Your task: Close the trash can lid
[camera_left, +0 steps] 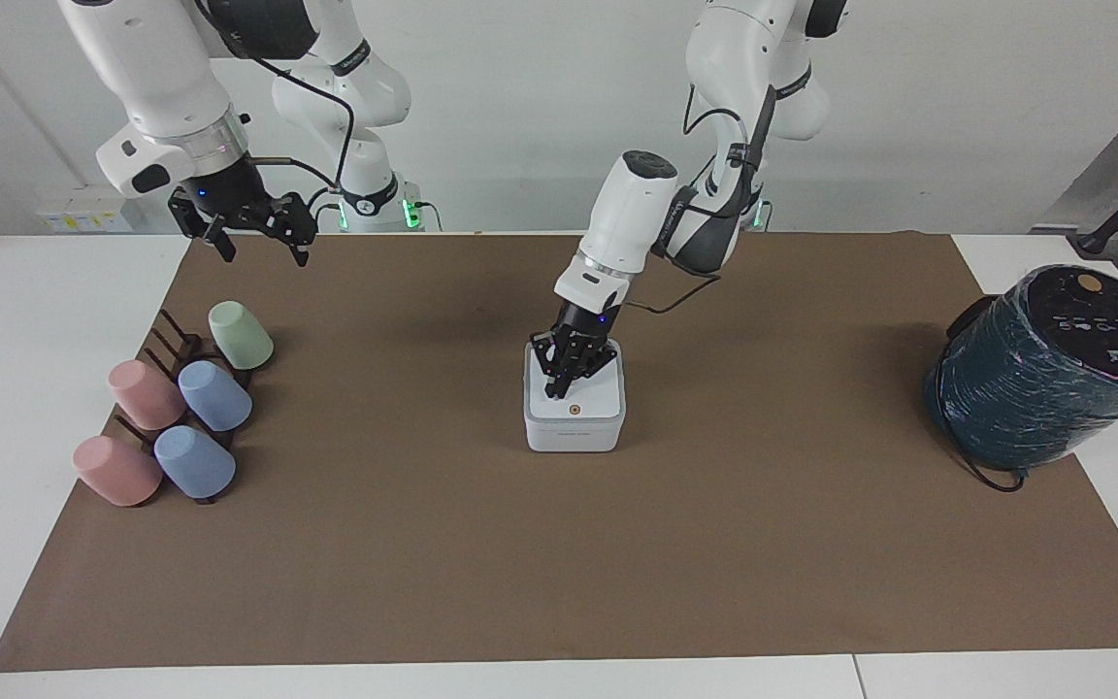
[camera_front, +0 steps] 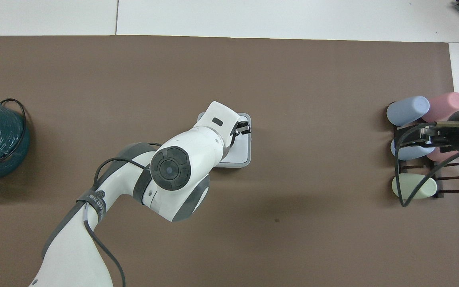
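Note:
The trash can (camera_left: 574,439) is a small white square box in the middle of the brown mat. Its lid (camera_left: 586,413) lies flat on top of it, orange dot up, and hides the contents. My left gripper (camera_left: 556,392) is shut and empty, and its tips rest on the lid just nearer the robots than the dot. In the overhead view the left arm covers part of the lid (camera_front: 240,150), with the gripper (camera_front: 244,128) over it. My right gripper (camera_left: 263,250) is open and empty, and waits in the air over the cup rack.
A dark rack with several pastel cups (camera_left: 176,408) stands toward the right arm's end of the table. A large dark teal wrapped cylinder (camera_left: 1044,379) with a black cable stands toward the left arm's end. The brown mat (camera_left: 559,563) covers the table's middle.

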Robot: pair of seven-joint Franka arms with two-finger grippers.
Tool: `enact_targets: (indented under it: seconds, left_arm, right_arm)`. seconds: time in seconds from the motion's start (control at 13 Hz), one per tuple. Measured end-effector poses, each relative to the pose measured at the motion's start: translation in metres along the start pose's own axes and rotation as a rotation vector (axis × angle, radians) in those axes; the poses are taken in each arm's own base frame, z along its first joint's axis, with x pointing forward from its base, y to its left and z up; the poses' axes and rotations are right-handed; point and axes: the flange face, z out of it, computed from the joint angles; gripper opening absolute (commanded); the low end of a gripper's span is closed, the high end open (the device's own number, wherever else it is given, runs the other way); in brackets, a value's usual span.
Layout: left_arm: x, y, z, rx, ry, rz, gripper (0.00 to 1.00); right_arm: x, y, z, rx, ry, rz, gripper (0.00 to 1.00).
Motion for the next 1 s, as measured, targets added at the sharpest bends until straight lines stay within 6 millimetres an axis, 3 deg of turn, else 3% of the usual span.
enact_targets:
  seconds: [0.23,0.54,0.69,0.77,0.85,1.0]
  left_arm:
    - [0.005,0.003,0.002,0.003,-0.004,-0.004,0.24]
    - [0.027,0.008,-0.012,0.125,-0.12,-0.022,0.42]
    - [0.044,0.013,-0.034,0.19,-0.181,-0.032,0.53]
    - [0.054,0.012,-0.046,0.21,-0.196,-0.042,0.65]
    - [0.066,0.007,-0.06,0.229,-0.205,-0.057,0.72]
    - [0.091,-0.016,-0.093,0.272,-0.23,-0.066,0.78]
  right_arm:
    - [0.0,0.0,0.0,0.0,0.0,0.0,1.0]
    - [0.0,0.0,0.0,0.0,0.0,0.0,1.0]
    - [0.0,0.0,0.0,0.0,0.0,0.0,1.0]
    - [0.0,0.0,0.0,0.0,0.0,0.0,1.0]
    - [0.0,0.0,0.0,0.0,0.0,0.0,1.0]
    - [0.0,0.0,0.0,0.0,0.0,0.0,1.0]
